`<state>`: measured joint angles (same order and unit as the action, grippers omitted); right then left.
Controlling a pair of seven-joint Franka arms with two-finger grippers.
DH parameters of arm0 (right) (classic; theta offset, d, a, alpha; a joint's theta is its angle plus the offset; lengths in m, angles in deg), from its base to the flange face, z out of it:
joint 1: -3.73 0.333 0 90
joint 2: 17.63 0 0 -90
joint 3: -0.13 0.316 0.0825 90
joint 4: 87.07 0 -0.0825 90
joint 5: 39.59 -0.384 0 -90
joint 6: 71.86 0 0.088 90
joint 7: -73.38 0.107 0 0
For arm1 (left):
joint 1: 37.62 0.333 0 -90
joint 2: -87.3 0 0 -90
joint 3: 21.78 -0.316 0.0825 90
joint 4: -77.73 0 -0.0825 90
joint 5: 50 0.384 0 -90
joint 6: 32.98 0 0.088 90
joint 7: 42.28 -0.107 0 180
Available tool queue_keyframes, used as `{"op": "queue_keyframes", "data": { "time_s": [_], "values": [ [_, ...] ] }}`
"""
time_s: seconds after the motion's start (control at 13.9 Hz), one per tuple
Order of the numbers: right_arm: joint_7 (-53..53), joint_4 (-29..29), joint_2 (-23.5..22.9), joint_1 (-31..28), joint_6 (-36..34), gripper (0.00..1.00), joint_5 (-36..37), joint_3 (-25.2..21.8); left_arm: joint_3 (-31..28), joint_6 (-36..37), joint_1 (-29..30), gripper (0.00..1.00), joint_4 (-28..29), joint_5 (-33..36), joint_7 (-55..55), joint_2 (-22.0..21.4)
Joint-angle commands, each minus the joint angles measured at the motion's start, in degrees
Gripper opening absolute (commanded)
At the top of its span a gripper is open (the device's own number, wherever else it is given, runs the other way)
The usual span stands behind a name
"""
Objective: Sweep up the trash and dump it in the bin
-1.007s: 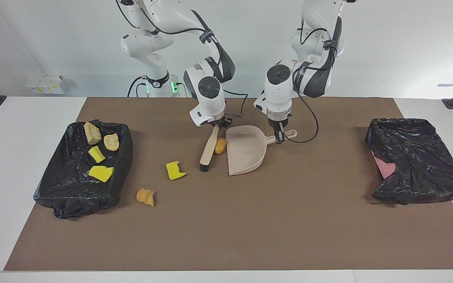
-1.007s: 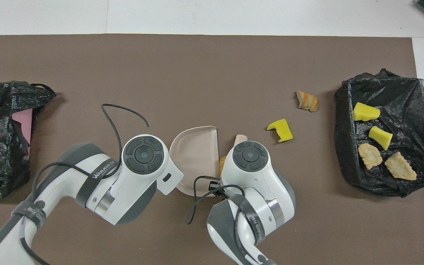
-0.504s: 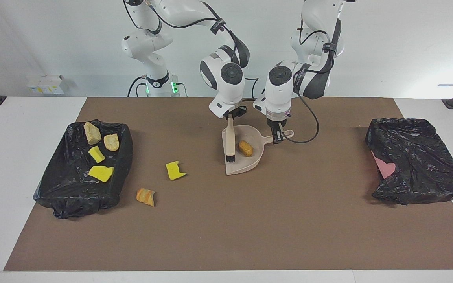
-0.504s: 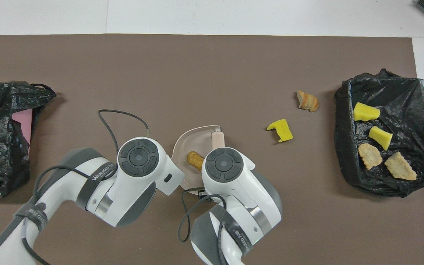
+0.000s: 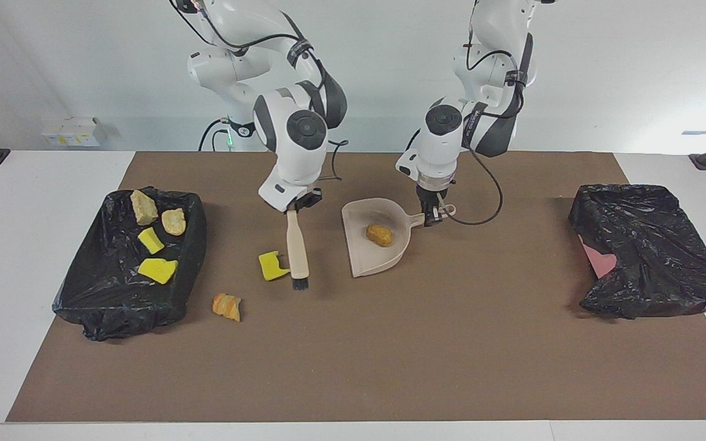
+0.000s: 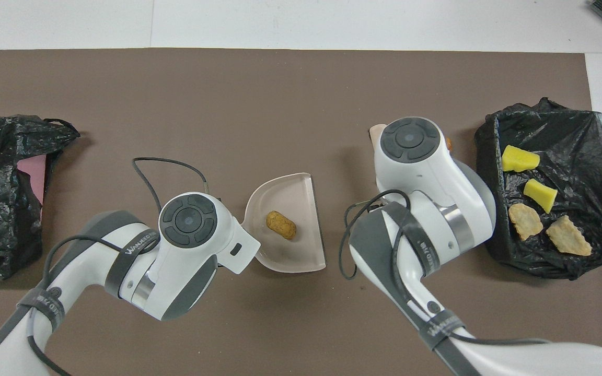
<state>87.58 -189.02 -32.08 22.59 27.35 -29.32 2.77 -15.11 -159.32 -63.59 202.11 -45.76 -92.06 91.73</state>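
A: What are the two sets of jaws doing?

B: The right gripper (image 5: 295, 205) has its jaws pinched on the top of the brush (image 5: 297, 248) handle. The brush hangs down toward the tabletop (image 5: 390, 343), bristles lowest, just beside a yellow sponge piece (image 5: 272, 266). The left gripper (image 5: 431, 215) has its jaws clamped on the handle of the dustpan (image 5: 368, 257), which sits near the middle of the brown mat.

A: Anything in the dustpan?

B: One orange-brown lump (image 6: 281, 225) lies in its middle, clear of the walls.

A: And the remaining trash?

B: The yellow sponge piece lies on the mat between the brush and the bin at the right arm's end. An orange-brown striped scrap (image 5: 227, 306) lies farther from the robots than that sponge piece, near the bin's corner. From overhead the right arm covers both almost wholly.

A: What is in that bin?

B: The black-lined bin (image 5: 92, 300) holds four pieces: two yellow sponge pieces (image 6: 519, 159) and two tan chunks (image 6: 524, 221).

A: And at the left arm's end?

B: A second black-bagged bin (image 5: 653, 257), with a bit of pink showing through the plastic.
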Motion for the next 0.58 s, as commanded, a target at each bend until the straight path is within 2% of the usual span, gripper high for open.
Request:
{"op": "queue_keyframes", "data": {
  "time_s": [0.0,0.14,0.29,0.5],
  "values": [
    [-2.8,8.7,-6.8,-3.8,-2.1,0.00,3.8,0.6,-0.2,-1.3,-0.4,0.00,1.0,-1.3,2.8,-1.2],
    [-2.6,9.3,-8.0,-7.2,-2.3,0.00,4.5,0.6,-0.2,-1.2,-0.8,0.00,1.1,-1.3,4.3,-1.3],
    [-3.1,9.8,-8.3,-7.8,-3.5,0.00,10.4,0.5,-0.1,-1.1,-0.8,0.00,1.1,-1.3,4.7,-1.4],
    [-3.0,9.8,-10.4,-8.0,-3.8,0.00,13.2,0.0,-0.1,-1.1,-0.9,0.00,1.1,-1.3,5.6,-1.4]
  ]
}}
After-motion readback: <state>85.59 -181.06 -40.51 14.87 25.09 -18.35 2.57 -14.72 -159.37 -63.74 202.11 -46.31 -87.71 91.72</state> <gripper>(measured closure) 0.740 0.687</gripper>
